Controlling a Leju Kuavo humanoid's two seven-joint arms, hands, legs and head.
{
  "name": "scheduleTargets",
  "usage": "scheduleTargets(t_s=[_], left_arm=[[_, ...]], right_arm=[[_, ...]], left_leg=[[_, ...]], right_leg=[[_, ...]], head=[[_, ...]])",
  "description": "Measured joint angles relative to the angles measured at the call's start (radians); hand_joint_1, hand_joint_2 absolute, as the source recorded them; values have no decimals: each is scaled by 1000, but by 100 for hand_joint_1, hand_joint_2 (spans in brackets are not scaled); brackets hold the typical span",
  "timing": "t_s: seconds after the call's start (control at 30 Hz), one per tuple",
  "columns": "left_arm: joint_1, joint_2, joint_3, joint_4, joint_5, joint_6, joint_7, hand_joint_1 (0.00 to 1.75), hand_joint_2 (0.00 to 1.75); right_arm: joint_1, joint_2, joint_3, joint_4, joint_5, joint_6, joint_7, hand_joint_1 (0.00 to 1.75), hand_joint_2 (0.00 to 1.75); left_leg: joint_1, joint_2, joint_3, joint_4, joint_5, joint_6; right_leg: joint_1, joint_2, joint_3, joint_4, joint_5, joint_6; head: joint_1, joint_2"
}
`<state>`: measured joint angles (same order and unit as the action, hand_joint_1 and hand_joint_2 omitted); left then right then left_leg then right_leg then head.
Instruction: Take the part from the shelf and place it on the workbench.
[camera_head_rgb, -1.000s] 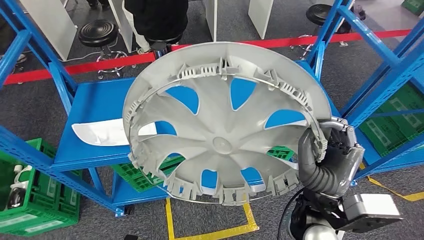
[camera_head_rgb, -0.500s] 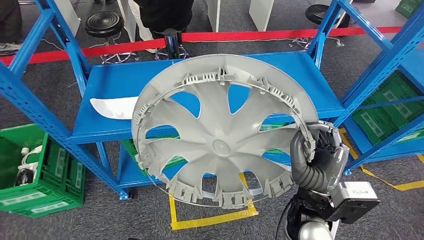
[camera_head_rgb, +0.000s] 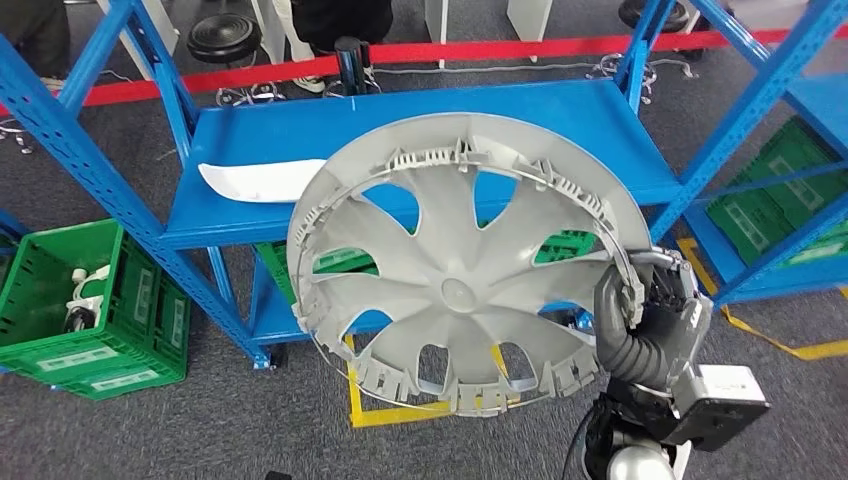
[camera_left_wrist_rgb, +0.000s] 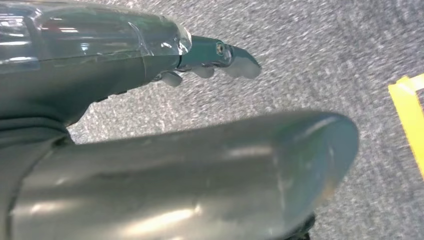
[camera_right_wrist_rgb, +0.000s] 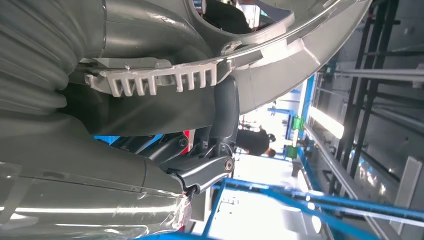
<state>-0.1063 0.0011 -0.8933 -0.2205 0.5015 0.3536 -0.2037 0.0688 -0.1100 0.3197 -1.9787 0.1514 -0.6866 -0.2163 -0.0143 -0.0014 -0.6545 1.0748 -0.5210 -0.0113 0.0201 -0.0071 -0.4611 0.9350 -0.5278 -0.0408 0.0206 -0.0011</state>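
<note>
No text or label can be read.

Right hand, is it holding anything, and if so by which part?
Yes. The right hand holds the grey wheel cover by its outer rim, on the robot's right side.

Wheel cover (camera_head_rgb: 465, 275) held up in front of shelf rack (camera_head_rgb: 420, 140) by right hand (camera_head_rgb: 650, 315) at cover's right rim. Flat part (camera_head_rgb: 262, 178) laid on shelf board, left of cover. Crate (camera_head_rgb: 85, 300) set on floor at left. Barrier tape (camera_head_rgb: 480, 50) stretched behind rack.
</note>
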Motion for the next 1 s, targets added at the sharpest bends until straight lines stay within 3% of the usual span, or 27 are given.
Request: scheduleTargets(t_s=[0.07, 0.1, 0.13, 0.17, 0.23, 0.3, 0.33, 0.37, 0.43, 0.47, 0.5, 0.57, 0.6, 0.63, 0.67, 0.7, 0.77, 0.83, 0.87, 0.93, 0.97, 1.0], left_arm=[[0, 0, -2, 0, 0, 0, 0, 0, 0], [0, 0, -3, 0, 0, 0, 0, 0, 0], [0, 0, -4, 1, 0, 0, 0, 0, 0], [0, 0, -5, 1, 0, 0, 0, 0, 0], [-1, 1, -5, 1, 0, 0, 0, 0, 0], [-2, 1, -6, 0, 0, 0, 0, 0, 0], [-3, 1, -6, 0, 0, 0, 0, 0, 0], [-3, 1, -6, 0, 0, 0, 0, 0, 0], [-2, 1, -6, 0, 0, 0, 0, 0, 0], [-2, 1, -6, 0, 0, 0, 0, 0, 0], [-2, 1, -6, 0, 0, 0, 0, 0, 0], [-3, 1, -6, 0, -9, 12, -7, 0, 0], [-3, 1, -8, 0, -20, 29, -14, 0, 0], [-3, 0, -11, 0, -34, 51, -22, 0, 0], [-3, -2, -16, 0, -47, 73, -28, 0, 0], [-3, -4, -21, 0, -55, 89, -30, 0, 0], [-4, -10, -29, 0, -62, 102, -31, 0, 0], [-4, -16, -33, -1, -64, 104, -32, 0, 0], [-4, -18, -35, -1, -64, 105, -33, 0, 0], [-3, -20, -39, -1, -65, 105, -34, 0, 0], [-3, -20, -42, -1, -65, 105, -34, 0, 0], [-2, -20, -45, -1, -65, 105, -34, 0, 0]], right_arm=[[1, 0, 0, 0, -1, 0, 0, 162, 175], [2, -1, 0, 0, -2, 0, 0, 162, 175], [2, -1, 0, 0, -2, 0, 0, 162, 175], [2, -1, 0, 1, -2, 0, 0, 162, 175], [2, -2, 0, 1, -2, 0, 0, 162, 175], [2, -3, 0, 0, -1, 0, 0, 162, 175], [2, -3, 0, 0, 0, 0, 0, 162, 175], [2, -3, 0, 0, 0, 0, 0, 162, 175], [3, -4, 0, 0, 1, 0, 0, 162, 175], [4, -4, 0, 0, 0, 0, 0, 162, 175], [5, -4, 0, 0, 0, 0, 0, 162, 175], [5, -4, -1, 0, 7, 0, -5, 162, 175], [3, -4, -2, -2, 22, 0, -6, 162, 175], [-1, -4, -3, -6, 46, 0, 0, 162, 175], [-8, -4, -5, -13, 71, 0, 14, 162, 175], [-15, -4, -8, -22, 92, 0, 33, 162, 175], [-31, -4, -15, -42, 114, 0, 61, 162, 175], [-42, -4, -18, -62, 122, 0, 68, 162, 175], [-45, -3, -18, -70, 123, 0, 69, 162, 175], [-48, -3, -18, -81, 125, 0, 70, 162, 175], [-49, -3, -19, -84, 125, 0, 70, 162, 175], [-49, -4, -19, -87, 126, 0, 70, 162, 175]], left_leg=[[6, -1, -26, 115, -99, -11], [10, -1, -34, 172, -122, -17], [13, 0, -32, 209, -119, -22], [18, 0, -17, 219, -94, -27], [26, 1, 61, 144, -40, -36], [28, 0, 162, 7, -53, -35], [27, -1, 191, -40, -72, -29], [24, -2, 201, -65, -83, -20], [22, -2, 187, -71, -72, 2], [22, -1, 176, -71, -60, 13], [23, 0, 162, -72, -47, 23], [21, 0, 132, -72, -21, 32], [19, 0, 116, -71, -8, 33], [18, 1, 100, -70, 5, 33], [16, 1, 84, -69, 17, 33], [14, 2, 68, -69, 29, 32], [10, 3, 46, -69, 51, 28], [6, 3, 32, -68, 72, 20], [6, 3, 26, -68, 83, 15], [9, 5, 12, -67, 98, 3], [11, 5, 3, -58, 83, -2], [13, 4, -9, -31, 47, -5]], right_leg=[[0, -3, -32, 7, 21, -3], [0, -4, -50, 13, 32, -2], [0, -5, -69, 19, 41, 0], [-1, -7, -90, 28, 50, 3], [-5, -8, -133, 52, 65, 13], [-8, -7, -166, 80, 74, 25], [-8, -7, -175, 90, 80, 30], [-8, -7, -180, 94, 88, 34], [-11, -6, -190, 95, 96, 45], [-13, -4, -197, 107, 76, 51], [-16, -2, -206, 135, 37, 57], [-20, 0, -223, 241, -70, 68], [-22, 1, -227, 302, -104, 71], [-22, 1, -225, 348, -113, 72], [-23, 1, -211, 366, -99, 71], [-23, 1, -183, 349, -71, 68], [-20, 5, -83, 226, -31, 56], [-15, 9, 18, 73, -36, 43], [-12, 10, 44, 27, -43, 38], [-9, 7, 40, 0, -35, 30], [-9, 4, 31, -3, -24, 24], [-9, 1, 19, -6, -12, 17]], head=[[-9, 0], [-13, 0], [-16, 0], [-18, 0], [-21, 0], [-25, 0], [-26, 0], [-24, 0], [-23, 0], [-20, 0], [-17, 0], [-6, 0], [-1, 0], [3, 0], [7, 0], [10, 0], [13, 0], [14, 0], [13, 0], [11, 0], [9, 0], [5, 0]])
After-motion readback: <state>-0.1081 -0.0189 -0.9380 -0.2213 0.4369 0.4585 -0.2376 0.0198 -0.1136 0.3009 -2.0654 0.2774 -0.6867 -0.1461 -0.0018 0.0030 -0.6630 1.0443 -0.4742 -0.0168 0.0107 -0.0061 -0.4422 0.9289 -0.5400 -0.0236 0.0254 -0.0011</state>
